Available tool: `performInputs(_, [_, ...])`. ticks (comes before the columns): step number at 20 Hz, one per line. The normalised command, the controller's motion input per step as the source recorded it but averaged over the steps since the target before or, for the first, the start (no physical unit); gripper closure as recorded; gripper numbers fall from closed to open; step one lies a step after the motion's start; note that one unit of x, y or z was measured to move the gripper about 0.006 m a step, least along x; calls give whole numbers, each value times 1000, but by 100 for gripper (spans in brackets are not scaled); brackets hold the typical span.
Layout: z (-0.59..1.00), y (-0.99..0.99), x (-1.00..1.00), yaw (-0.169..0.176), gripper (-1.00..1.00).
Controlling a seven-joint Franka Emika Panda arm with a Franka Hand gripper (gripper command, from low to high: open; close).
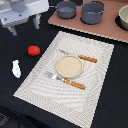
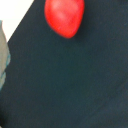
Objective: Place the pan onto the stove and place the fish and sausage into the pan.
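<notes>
I see a bright red sausage (image 1: 33,50) (image 2: 64,17) and a white fish (image 1: 16,68) on the near-black table (image 1: 30,30). The stove (image 1: 107,27) is pinkish-brown; on it sit the grey-blue pan (image 1: 66,9) and a darker grey pot (image 1: 92,12). The placemat (image 1: 95,75) is pale with a fine woven stripe, carrying a tan plate (image 1: 69,66) and orange-handled cutlery (image 1: 75,83). The gripper (image 1: 22,22) looks whitish-grey, though it's blurred.

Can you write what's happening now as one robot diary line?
pan: on stove | sausage: on table | fish: on table | gripper: above table behind sausage, empty
</notes>
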Motion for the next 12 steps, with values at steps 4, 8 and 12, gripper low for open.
performInputs(4, [-112, -794, 17, 0, -100])
performInputs(8, [-181, -615, 133, 0, -100])
performInputs(12, [-251, -505, 166, 0, -100])
